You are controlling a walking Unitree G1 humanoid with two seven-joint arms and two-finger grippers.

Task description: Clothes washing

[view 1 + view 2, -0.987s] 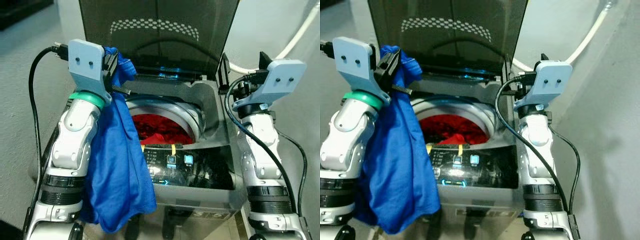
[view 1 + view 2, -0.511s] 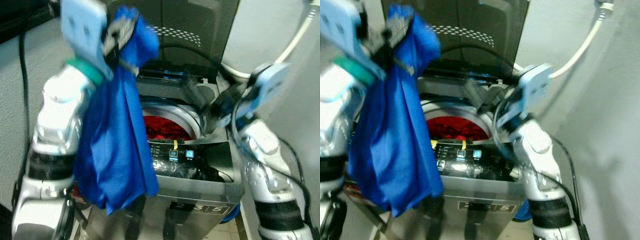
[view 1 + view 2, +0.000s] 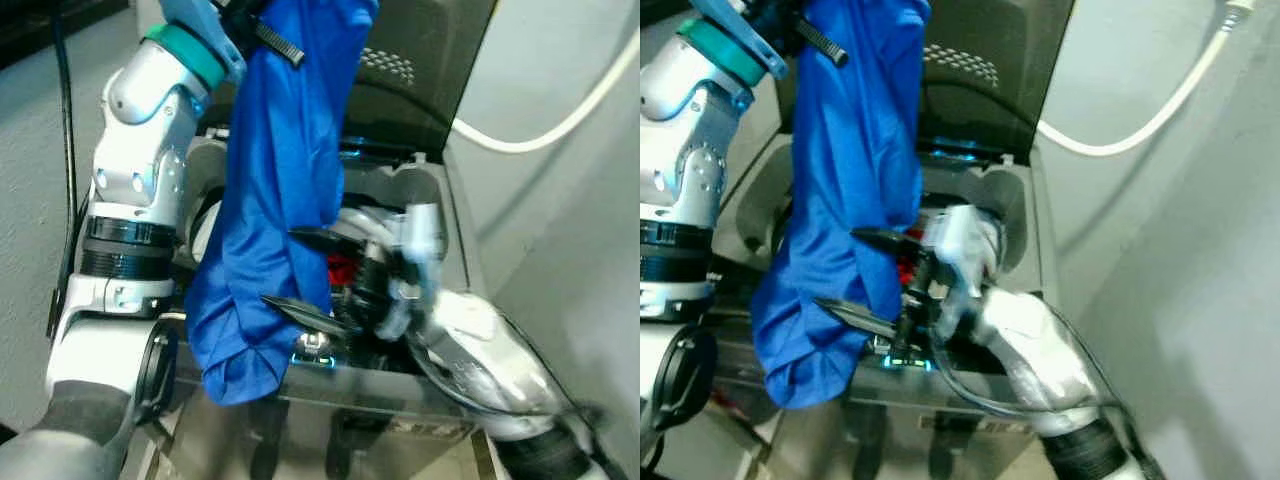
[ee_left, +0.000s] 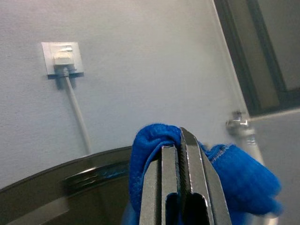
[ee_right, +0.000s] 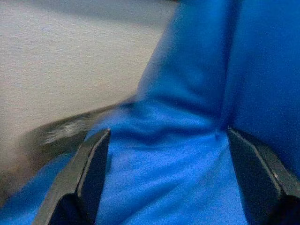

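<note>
My left claw [image 4: 180, 197], clamped on a blue cloth [image 3: 280, 190], holds it above the washing machine [image 3: 420, 190] (no readable writing); my right claw [image 3: 300, 268] gapes wide against it.

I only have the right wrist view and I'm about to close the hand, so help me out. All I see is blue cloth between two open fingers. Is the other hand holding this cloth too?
Observer: Yes. The left hand is shut on the top of the blue garment and holds it high above the washer.
Operator: Where along the cloth is my right hand?
Observer: The right hand is open, with its fingers both on the near side of the garment's lower half, in front of the washer's opening.
Operator: Is the lid up?
Observer: Yes, the lid stands open, and red clothes lie in the drum.
</note>
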